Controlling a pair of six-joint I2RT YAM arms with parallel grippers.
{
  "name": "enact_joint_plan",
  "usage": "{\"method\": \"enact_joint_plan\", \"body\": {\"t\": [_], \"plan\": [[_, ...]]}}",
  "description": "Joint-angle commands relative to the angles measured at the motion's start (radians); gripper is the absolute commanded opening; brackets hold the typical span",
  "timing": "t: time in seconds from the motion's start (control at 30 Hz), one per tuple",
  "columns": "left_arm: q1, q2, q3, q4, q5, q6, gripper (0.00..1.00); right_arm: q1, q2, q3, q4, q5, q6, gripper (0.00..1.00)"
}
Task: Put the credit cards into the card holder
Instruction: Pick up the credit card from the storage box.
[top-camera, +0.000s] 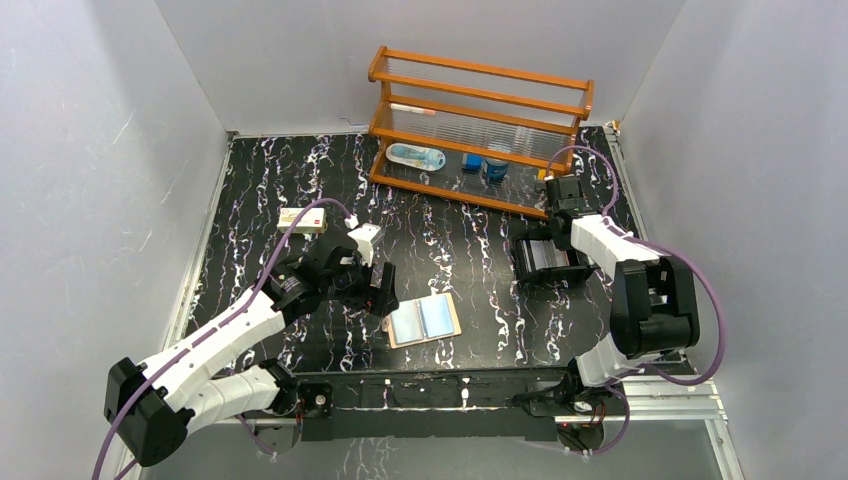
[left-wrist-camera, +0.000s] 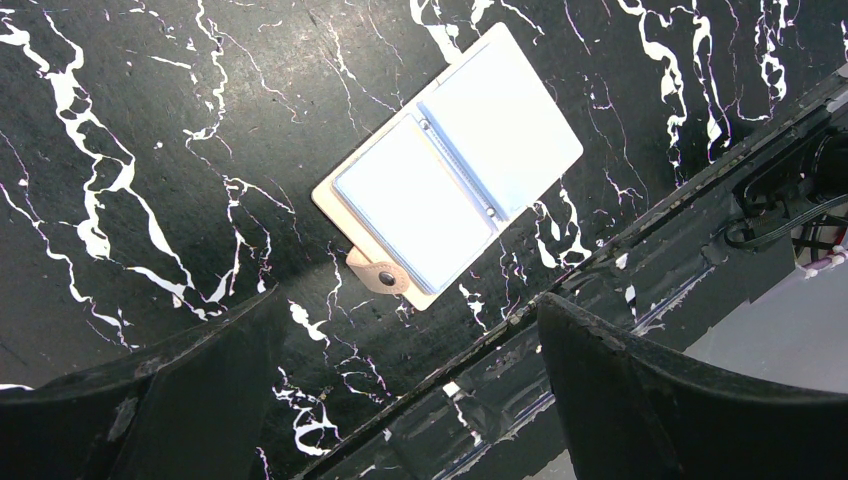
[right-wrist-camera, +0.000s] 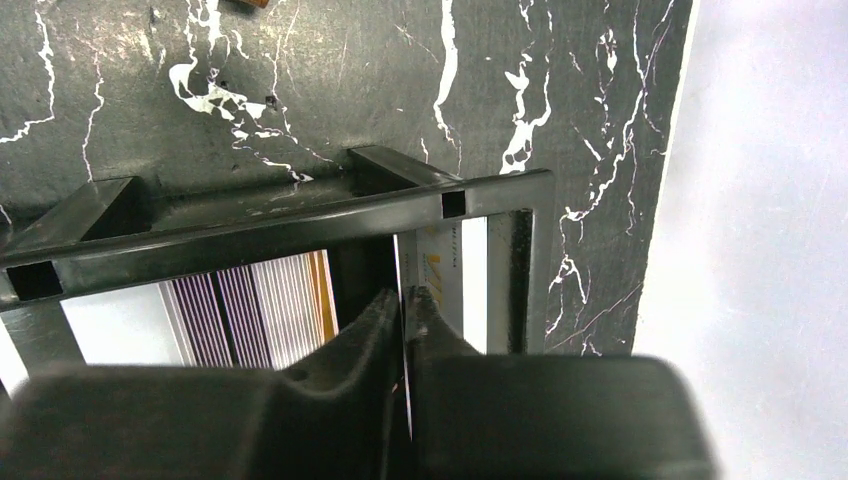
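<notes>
The card holder, a tan wallet (top-camera: 424, 320), lies open near the table's front edge. In the left wrist view (left-wrist-camera: 350, 215) a clear bluish plastic sleeve lies on each half. My left gripper (top-camera: 380, 292) is open and empty, hovering just left of the wallet, and its wrist view (left-wrist-camera: 408, 305) shows it near the snap tab. My right gripper (top-camera: 548, 252) reaches into a black card rack (top-camera: 545, 265). Its fingers (right-wrist-camera: 403, 295) are shut on the edge of a thin whitish card with yellow print (right-wrist-camera: 440, 268) that stands in the rack (right-wrist-camera: 300, 215).
More cards stand in the rack, one purple-and-white striped (right-wrist-camera: 250, 305). A wooden shelf (top-camera: 480, 110) at the back holds a tube and small blue items. A small box (top-camera: 302, 220) lies at the left. The table's front rail (left-wrist-camera: 640, 240) runs close to the wallet.
</notes>
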Motion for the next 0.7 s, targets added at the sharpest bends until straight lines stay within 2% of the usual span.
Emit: {"method": "enact_joint_plan", "body": {"t": [0.0,0.1,0.4,0.5,0.57,0.67], "plan": [[-0.002,-0.007,-0.008,-0.001,0.016,0.013,0.94,0.003,-0.002,0.016,0.027,0.021,0.013,0.11],[-0.002,-0.005,-0.009,-0.002,0.013,0.013,0.94,0.01,-0.025,0.051,-0.019,0.001,0.021,0.0],[-0.001,-0.01,-0.003,-0.026,-0.077,-0.043,0.91,0.09,-0.135,0.235,-0.27,-0.001,0.098,0.0],[-0.001,-0.01,-0.006,-0.024,-0.081,-0.092,0.85,0.134,-0.202,0.243,-0.272,-0.096,0.155,0.0],[-0.002,-0.006,-0.012,-0.013,-0.083,-0.13,0.76,0.179,-0.244,0.223,-0.247,-0.166,0.211,0.0],[-0.002,0.013,-0.043,0.045,-0.022,-0.195,0.49,0.249,-0.297,0.147,-0.143,-0.298,0.33,0.0]]}}
